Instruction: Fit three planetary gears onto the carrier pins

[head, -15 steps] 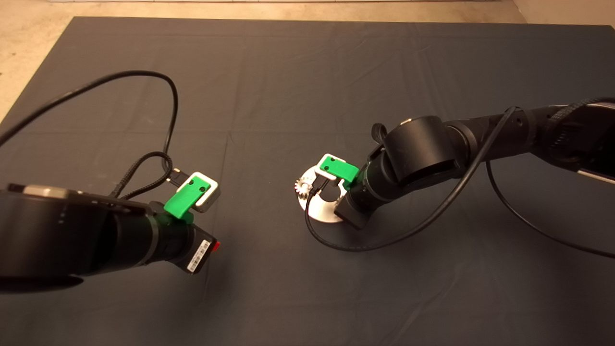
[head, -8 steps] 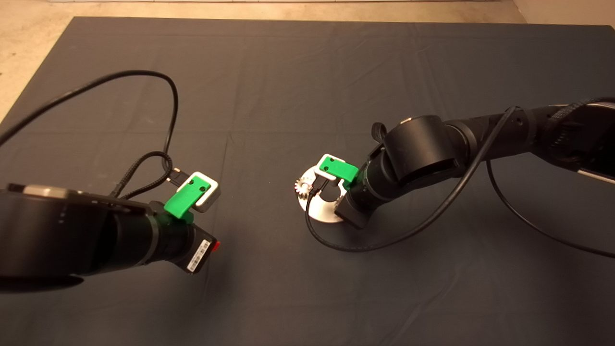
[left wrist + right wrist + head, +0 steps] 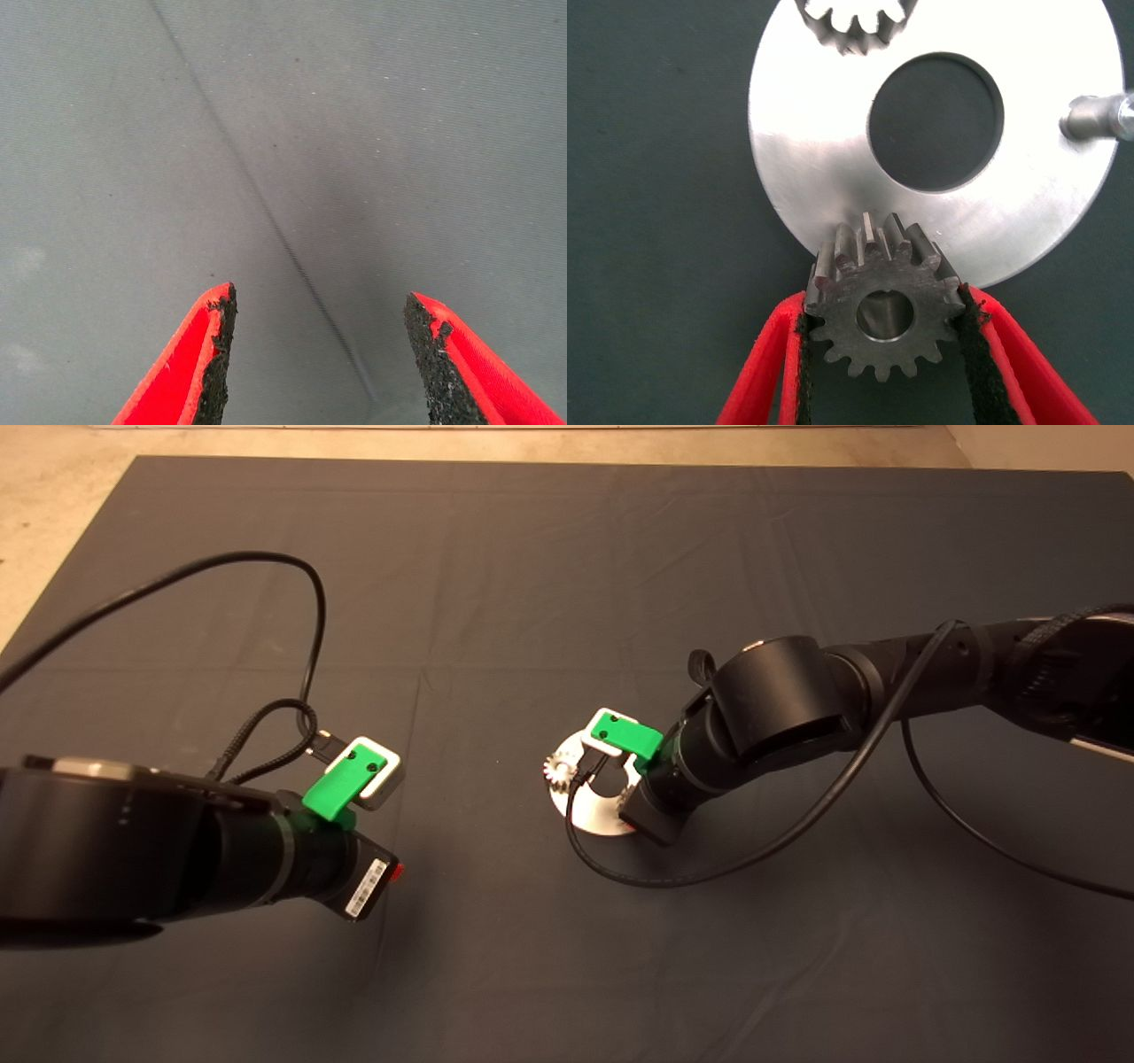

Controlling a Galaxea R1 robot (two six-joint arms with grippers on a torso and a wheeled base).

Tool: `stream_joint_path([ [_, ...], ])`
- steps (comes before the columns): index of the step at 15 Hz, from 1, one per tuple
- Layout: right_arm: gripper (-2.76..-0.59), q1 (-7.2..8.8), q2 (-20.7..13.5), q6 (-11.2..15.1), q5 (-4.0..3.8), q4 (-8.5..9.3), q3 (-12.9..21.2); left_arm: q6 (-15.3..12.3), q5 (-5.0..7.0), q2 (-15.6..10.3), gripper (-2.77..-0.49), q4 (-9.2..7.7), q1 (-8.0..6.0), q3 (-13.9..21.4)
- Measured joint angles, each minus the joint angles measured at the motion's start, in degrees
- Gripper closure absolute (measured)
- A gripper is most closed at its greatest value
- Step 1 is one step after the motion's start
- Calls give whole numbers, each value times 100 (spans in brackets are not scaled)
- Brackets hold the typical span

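Little is changing since a second ago: your left arm is shifting slightly toward the far edge, while the right arm is holding its place over the disc [image 3: 833, 168].

You are looking at a gear [image 3: 884, 305] sitting over the disc's rim, a silver pin end showing through its bore, with the right gripper [image 3: 884, 354] clamping it between both pads. Another gear [image 3: 855, 22] is sitting at the opposite rim, also visible in the head view [image 3: 558, 767]. One bare pin [image 3: 1097, 117] is standing beside the central hole. Your left gripper [image 3: 319, 354] is hanging partly open over the bare mat [image 3: 532, 576], well apart from the disc.
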Motion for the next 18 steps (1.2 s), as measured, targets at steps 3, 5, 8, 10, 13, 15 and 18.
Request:
stream_joint_path([
  [3, -92, -5, -62, -1, -6, 0, -2, 2, 1, -2, -131, 2, -1, -30],
  [5, -92, -5, -60, 0, -5, -1, -2, 4, 0, -2, -131, 2, 0, -38],
  [8, -92, -5, -60, -1, -5, 0, -2, 9, 0, -13, -131, 2, 0, -40],
  [10, -92, -7, -57, -21, -5, -1, -2, 26, 0, -13, -131, 2, 0, -44],
  [13, -92, -66, -46, -98, -6, -19, -2, 30, 0, -13, -131, 5, 0, -108],
  [15, -92, -140, -40, -188, -11, -89, -9, 48, -2, -11, -131, 7, 0, -134],
  [18, -92, -171, -24, -277, -16, -105, -63, 72, -2, 5, -131, 35, 0, -208],
])
